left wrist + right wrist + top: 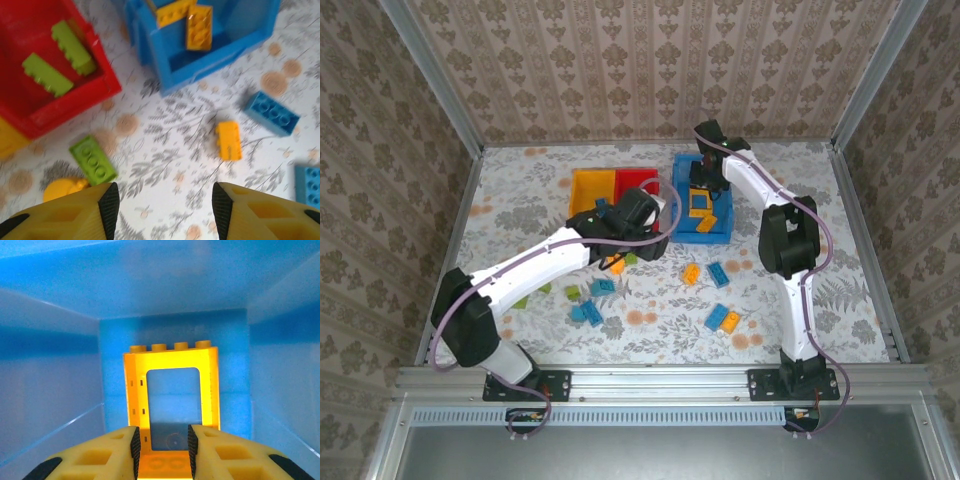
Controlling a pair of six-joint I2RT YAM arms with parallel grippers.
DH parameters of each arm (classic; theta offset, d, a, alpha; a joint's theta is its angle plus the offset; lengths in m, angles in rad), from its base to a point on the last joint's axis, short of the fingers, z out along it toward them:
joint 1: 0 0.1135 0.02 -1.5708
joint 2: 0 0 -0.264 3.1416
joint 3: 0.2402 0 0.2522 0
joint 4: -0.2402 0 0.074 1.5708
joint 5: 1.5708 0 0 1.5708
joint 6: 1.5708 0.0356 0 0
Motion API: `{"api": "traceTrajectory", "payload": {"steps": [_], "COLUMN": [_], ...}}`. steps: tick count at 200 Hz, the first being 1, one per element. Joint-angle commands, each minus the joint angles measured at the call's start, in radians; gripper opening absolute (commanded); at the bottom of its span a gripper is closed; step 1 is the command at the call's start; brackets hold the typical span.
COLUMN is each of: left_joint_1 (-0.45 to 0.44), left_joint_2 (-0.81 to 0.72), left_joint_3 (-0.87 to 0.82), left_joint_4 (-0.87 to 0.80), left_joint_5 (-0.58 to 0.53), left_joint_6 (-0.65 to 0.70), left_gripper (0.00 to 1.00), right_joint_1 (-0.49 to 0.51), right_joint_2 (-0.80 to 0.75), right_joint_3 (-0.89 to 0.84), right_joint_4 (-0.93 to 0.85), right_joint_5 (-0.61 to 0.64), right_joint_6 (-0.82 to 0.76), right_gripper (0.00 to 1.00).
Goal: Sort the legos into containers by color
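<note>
- While the right gripper (162, 440) sits down inside the blue bin (170, 295) with an orange-yellow window-frame piece (172, 360) lying right under its fingertips, the step in hand looks like a drop-off, since orange-yellow seems to go in blue. Its jaws are a little apart with the frame's bottom edge in the gap, and they're opening to let the piece go.
- The left gripper (165, 205) is partly open and empty, hovering over the tabletop (165, 125) in front of the red bin (30, 115). It looks like it's shopping for a pick.
- Candidates: a lime green brick (93, 160) just ahead of one fingertip, an orange-yellow brick (229, 141) ahead on the other side, and a blue brick (271, 113) further out.
- The red bin holds two lime green bricks (47, 75), so the loose green one probably belongs there, which is a short trip.
- Next move, as a guess: the right arm should rise straight up before swinging, because the bin walls are close on both sides. The left needs to square its jaws across the green brick and come down.
- Room: a yellow round piece (62, 190) lies just beside the green brick and the red bin's corner is near, so it's tight there. The orange-yellow brick has bare tabletop all round and is the easier grab.
- From above, both arms work near the middle and the bins sit close together, so the arms could crowd each other when they lift.
</note>
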Motion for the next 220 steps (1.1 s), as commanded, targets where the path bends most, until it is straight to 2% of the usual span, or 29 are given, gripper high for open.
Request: {"api": "traceTrajectory", "payload": {"steps": [1,23,47,71,97,106,135,155,170,184,200,220], "left_joint_1": [0.034,0.081,0.139,0.209,0.256,0.263,0.246,0.22,0.202,0.199,0.2,0.2], "left_joint_2": [-0.07,-0.13,-0.176,-0.15,-0.091,-0.086,-0.072,-0.064,-0.075,-0.075,-0.05,-0.016], "left_joint_3": [-0.07,-0.182,-0.275,-0.266,-0.193,-0.201,-0.274,-0.288,-0.314,-0.357,-0.395,-0.406], "left_joint_4": [-0.136,-0.198,-0.187,-0.221,-0.311,-0.272,-0.151,-0.137,-0.14,-0.07,0.007,0.051], "left_joint_5": [-0.045,-0.049,0.003,0.067,0.115,0.143,0.208,0.159,0.102,0.085,0.096,0.09], "left_joint_6": [-0.087,-0.24,-0.449,-0.731,-0.975,-1.049,-1.43,-1.597,-1.729,-1.825,-1.917,-1.97], "left_gripper": [0.56,0.58,0.6,0.63,0.64,0.66,0.67,0.69,0.78,0.82,0.83,0.82], "right_joint_1": [0.022,0.057,0.135,0.213,0.269,0.29,0.314,0.315,0.314,0.314,0.314,0.314], "right_joint_2": [-0.129,-0.274,-0.474,-0.614,-0.706,-0.729,-0.828,-0.899,-0.928,-0.944,-0.957,-0.96], "right_joint_3": [0.005,-0.13,-0.404,-0.626,-0.792,-0.832,-0.987,-1.069,-1.094,-1.105,-1.12,-1.124], "right_joint_4": [-0.013,0.097,0.305,0.428,0.509,0.526,0.627,0.669,0.648,0.632,0.627,0.624], "right_joint_5": [0.002,-0.018,-0.052,-0.12,-0.292,-0.347,-0.48,-0.513,-0.519,-0.52,-0.517,-0.512], "right_joint_6": [-0.014,-0.039,-0.099,-0.144,-0.139,-0.151,-0.176,-0.186,-0.195,-0.197,-0.195,-0.195], "right_gripper": [0.35,0.4,0.49,0.55,0.6,0.63,0.75,0.83,0.83,0.83,0.83,0.83]}}
